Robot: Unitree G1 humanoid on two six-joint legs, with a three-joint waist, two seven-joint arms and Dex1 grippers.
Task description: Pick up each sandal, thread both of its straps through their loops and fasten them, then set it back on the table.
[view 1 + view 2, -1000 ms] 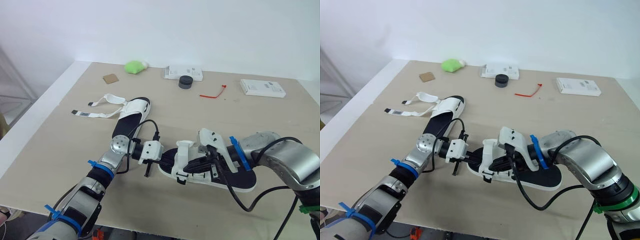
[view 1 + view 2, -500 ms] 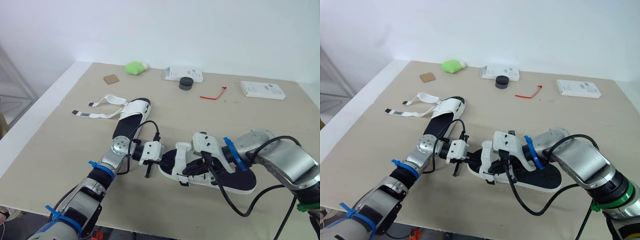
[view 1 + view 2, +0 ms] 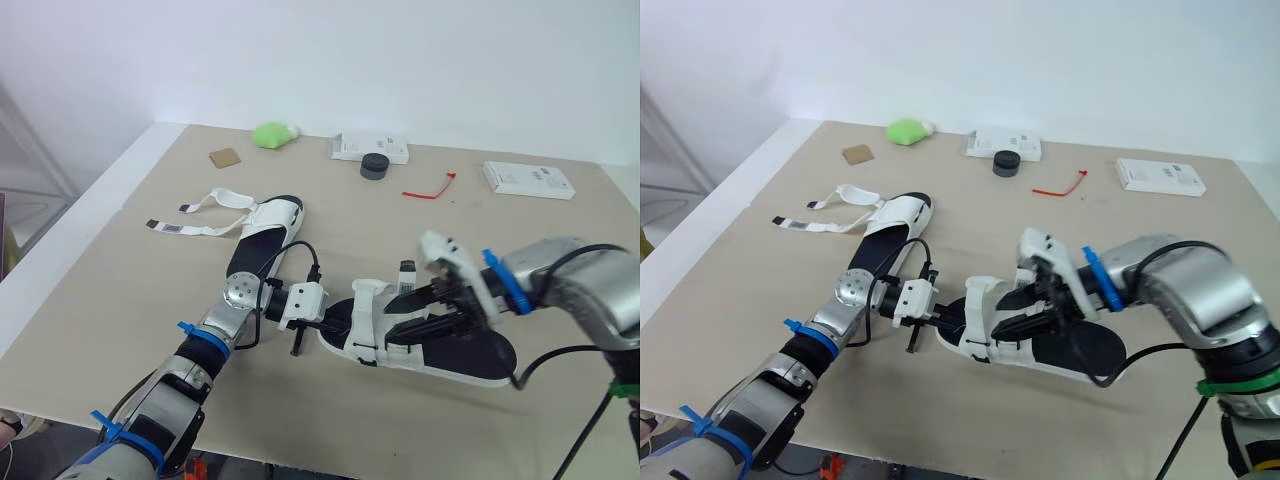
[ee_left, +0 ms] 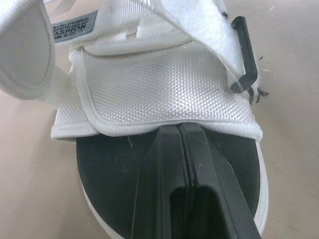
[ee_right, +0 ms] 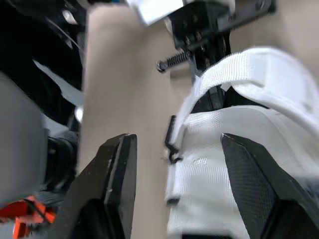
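Observation:
The near sandal (image 3: 440,350), black sole with white straps, lies on the table (image 3: 120,260) in front of me. My left gripper (image 3: 328,322) is shut, and its tips press on the toe end of the footbed just under the white mesh strap (image 4: 149,84). A black loop (image 4: 244,55) sits at that strap's edge. My right gripper (image 3: 405,308) is open over the sandal's middle, with its fingers both to the right of the fastened white strap (image 5: 249,74) and not touching it. The second sandal (image 3: 262,228) lies further back to the left, its straps (image 3: 190,218) spread loose on the table.
Along the far edge sit a green object (image 3: 270,134), a brown card (image 3: 222,157), a white box (image 3: 369,150) with a black round cap (image 3: 374,166), a red tie (image 3: 428,187) and another white box (image 3: 528,178). The table's left edge runs close to the loose straps.
My right gripper has opened and drawn back to the right, off the sandal's strap. The left gripper and the sandal have stayed put.

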